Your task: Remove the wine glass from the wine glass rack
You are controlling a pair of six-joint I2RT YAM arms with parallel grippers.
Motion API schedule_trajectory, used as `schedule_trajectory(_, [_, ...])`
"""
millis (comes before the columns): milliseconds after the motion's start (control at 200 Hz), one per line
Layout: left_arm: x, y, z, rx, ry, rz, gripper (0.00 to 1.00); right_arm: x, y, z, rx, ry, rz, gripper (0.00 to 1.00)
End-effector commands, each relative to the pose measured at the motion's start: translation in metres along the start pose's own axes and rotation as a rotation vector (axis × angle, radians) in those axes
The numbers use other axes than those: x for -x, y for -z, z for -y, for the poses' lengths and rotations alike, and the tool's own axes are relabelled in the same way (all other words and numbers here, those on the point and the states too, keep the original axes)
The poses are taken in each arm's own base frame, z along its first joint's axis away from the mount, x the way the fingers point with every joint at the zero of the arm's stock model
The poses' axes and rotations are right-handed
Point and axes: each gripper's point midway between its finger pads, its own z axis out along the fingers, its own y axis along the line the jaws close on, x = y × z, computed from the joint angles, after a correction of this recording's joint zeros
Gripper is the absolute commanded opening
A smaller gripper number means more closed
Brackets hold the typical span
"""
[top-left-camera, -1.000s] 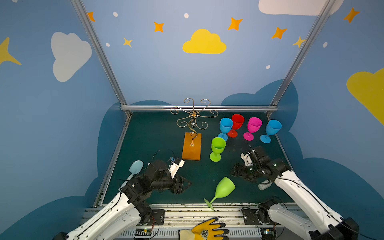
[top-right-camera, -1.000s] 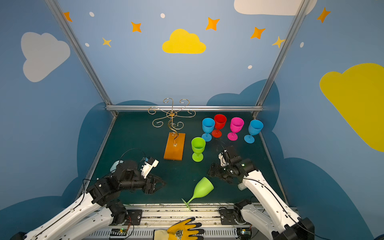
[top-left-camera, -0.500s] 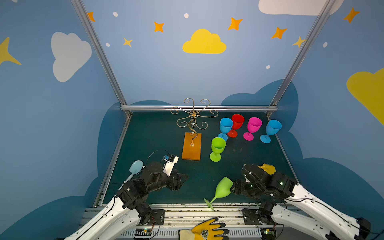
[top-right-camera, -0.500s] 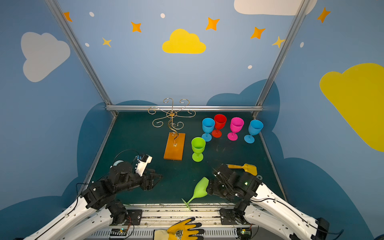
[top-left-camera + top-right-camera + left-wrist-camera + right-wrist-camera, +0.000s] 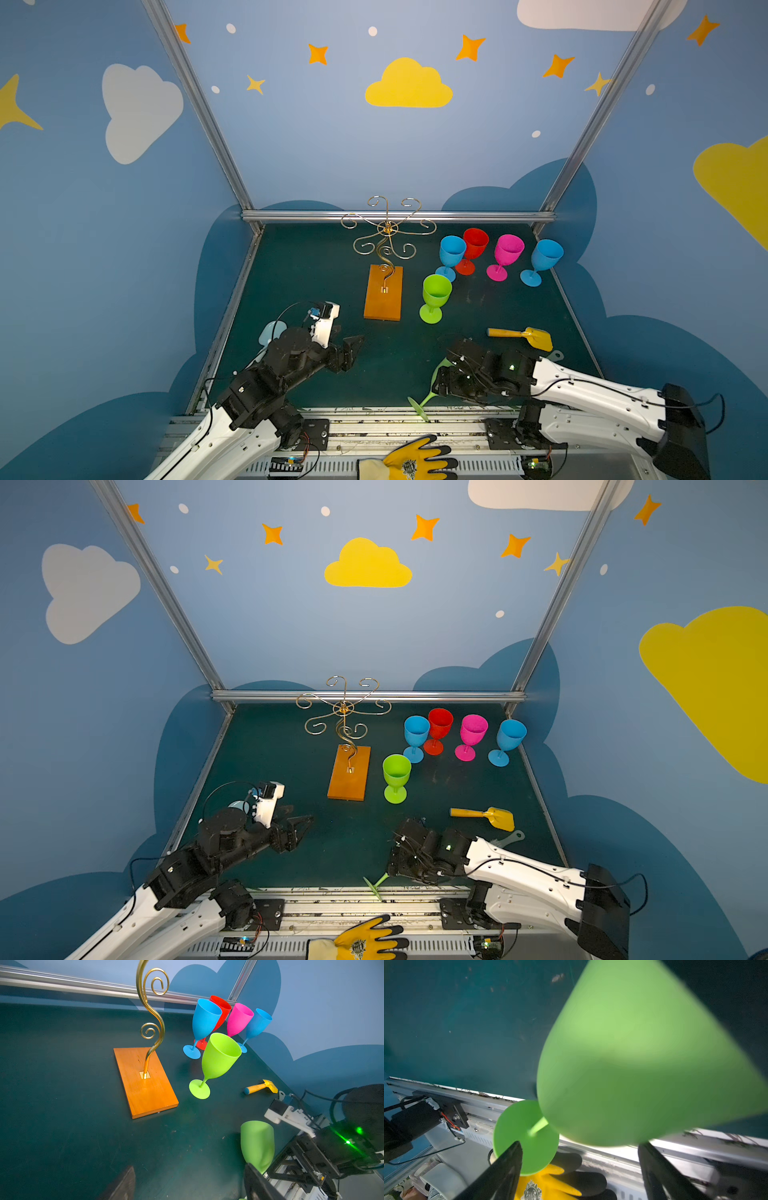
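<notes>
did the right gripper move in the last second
Yes. The right gripper has drawn back from the upright green glass toward the front rail, now over the tipped green glass.

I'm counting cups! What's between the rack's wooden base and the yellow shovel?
An upright green glass stands between the wooden base and the yellow shovel, touching neither, in both top views.

- Honestly, there's nothing here you can actually read: no words, numbers or brand names come out legible in any view.
- Closest thing is the yellow glove [image 5: 400, 457]. It has a small dark crest emblem [image 5: 532, 1189] printed on its back, clearest in the right wrist view and just a speck in both top views. Any lettering inside it is way too small and blurry to make out.
</notes>
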Motion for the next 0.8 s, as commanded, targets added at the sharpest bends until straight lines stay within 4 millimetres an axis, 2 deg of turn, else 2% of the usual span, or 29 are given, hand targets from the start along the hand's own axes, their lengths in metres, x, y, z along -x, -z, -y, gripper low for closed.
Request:
schedule_trajectory(0, [0.009, 0.007, -0.002, 0.02, -0.004, 0.026, 0.81, 0.02, -0.003, -0.022, 0.087, 0.034, 0.071, 0.87])
schedule_trajectory(170, [0.012, 0.011, -0.006, 0.034, 0.029, 0.044, 0.82, 0.053, -0.002, -0.037, 0.146, 0.053, 0.192, 0.87])
schedule_trajectory(330, [0.009, 0.011, -0.007, 0.03, 0.058, 0.043, 0.81, 0.081, -0.009, -0.045, 0.19, 0.001, 0.265, 0.87])
schedule_trajectory(511, [0.004, 0.005, -0.005, 0.016, 0.062, 0.023, 0.82, 0.095, -0.026, -0.061, 0.182, -0.036, 0.202, 0.87])
schedule_trajectory(526, [0.002, 0.004, -0.004, 0.012, 0.059, 0.015, 0.82, 0.095, -0.03, -0.059, 0.167, -0.037, 0.186, 0.87])
schedule_trajectory(541, [0.001, 0.003, -0.003, 0.009, 0.058, 0.007, 0.82, 0.098, -0.027, -0.068, 0.177, -0.031, 0.182, 0.87])
schedule_trajectory(671, [-0.02, -0.013, 0.0, -0.014, 0.057, -0.117, 0.82, 0.105, -0.041, -0.091, 0.174, -0.006, 0.102, 0.87])
schedule_trajectory(796, [-0.04, -0.025, 0.003, -0.033, 0.082, -0.217, 0.81, 0.111, -0.056, -0.103, 0.15, -0.005, 0.042, 0.87])
